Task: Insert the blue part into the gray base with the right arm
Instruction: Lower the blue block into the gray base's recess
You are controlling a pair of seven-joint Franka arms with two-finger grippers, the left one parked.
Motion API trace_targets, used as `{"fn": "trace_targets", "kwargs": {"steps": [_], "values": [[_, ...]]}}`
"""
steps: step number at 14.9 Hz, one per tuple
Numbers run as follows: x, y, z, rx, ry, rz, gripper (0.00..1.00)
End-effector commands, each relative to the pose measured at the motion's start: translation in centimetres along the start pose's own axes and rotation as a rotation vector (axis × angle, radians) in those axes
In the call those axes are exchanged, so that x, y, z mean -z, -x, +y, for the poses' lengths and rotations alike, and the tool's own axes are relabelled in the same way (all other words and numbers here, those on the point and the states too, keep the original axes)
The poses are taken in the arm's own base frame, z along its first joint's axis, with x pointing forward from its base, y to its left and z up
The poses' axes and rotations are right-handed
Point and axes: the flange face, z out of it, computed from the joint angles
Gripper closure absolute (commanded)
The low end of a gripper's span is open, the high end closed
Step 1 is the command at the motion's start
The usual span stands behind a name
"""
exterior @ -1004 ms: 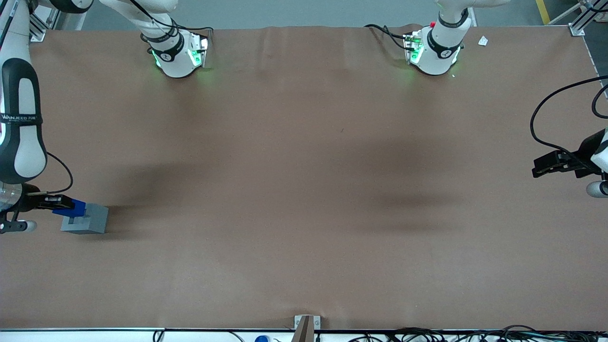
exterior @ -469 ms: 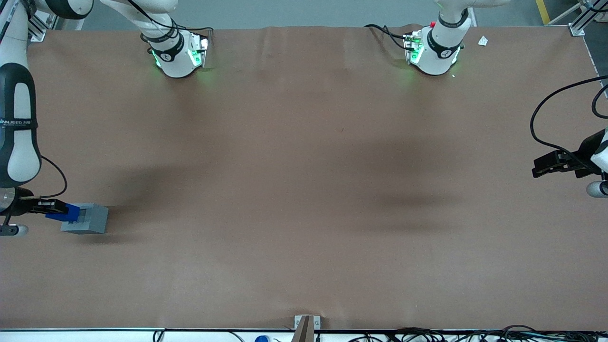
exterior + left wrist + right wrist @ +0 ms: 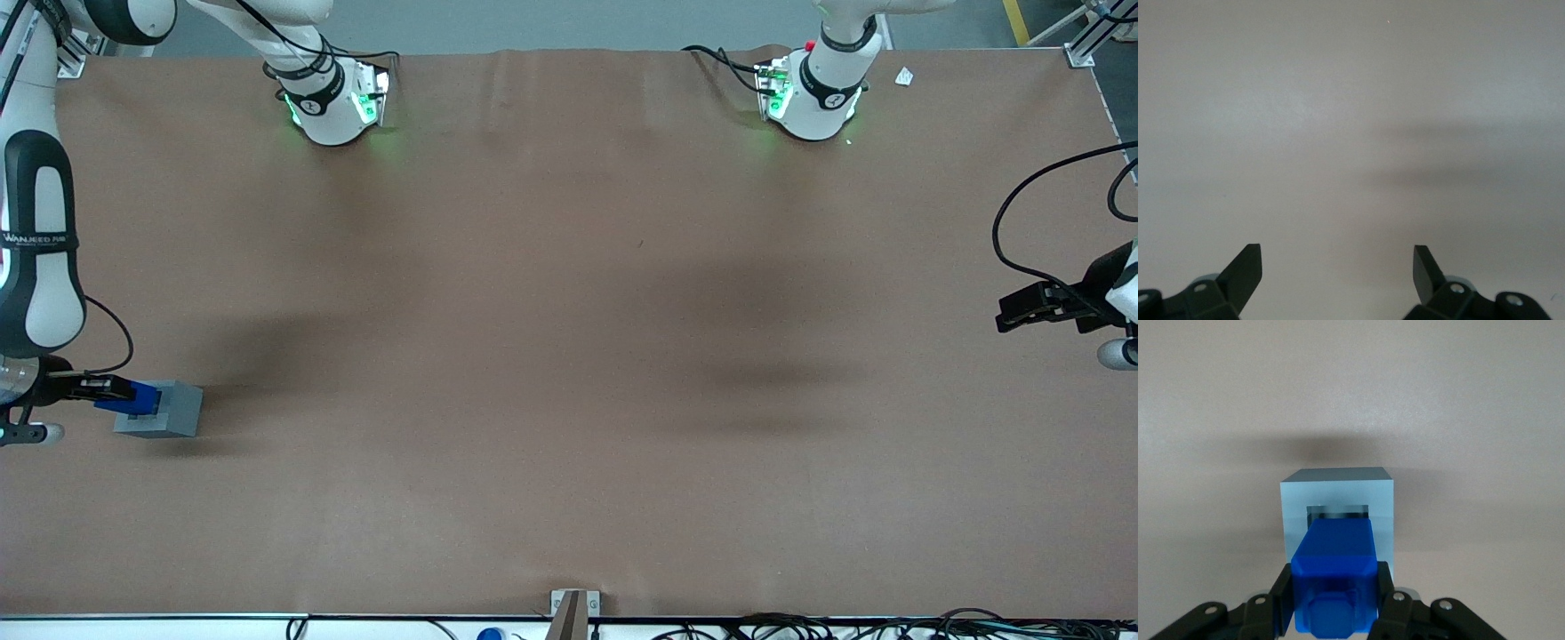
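Observation:
The gray base (image 3: 162, 410) stands on the brown table at the working arm's end. My right gripper (image 3: 114, 390) is shut on the blue part (image 3: 135, 397) and holds it over the base's top, at the edge nearest the arm. In the right wrist view the blue part (image 3: 1333, 570) sits between the black fingers (image 3: 1279, 597) and its tip covers much of the square recess in the gray base (image 3: 1337, 495). I cannot tell whether the part touches the base.
The brown table cover (image 3: 569, 356) spreads toward the parked arm's end. Both arm bases (image 3: 333, 98) stand at the table edge farthest from the front camera. A small bracket (image 3: 573, 606) sits at the edge nearest it.
The gripper with the blue part drew back off the base toward the working arm's end, then came forward again over the base's top.

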Motion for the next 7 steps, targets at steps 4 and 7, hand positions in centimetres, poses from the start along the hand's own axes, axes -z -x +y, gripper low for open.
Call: {"fn": "trace_targets", "kwargs": {"steps": [4, 7], "values": [[0.29, -0.35, 0.12, -0.022, -0.020, 0.013, 1.00], [0.30, -0.46, -0.20, -0.021, -0.021, 0.013, 1.00]]}}
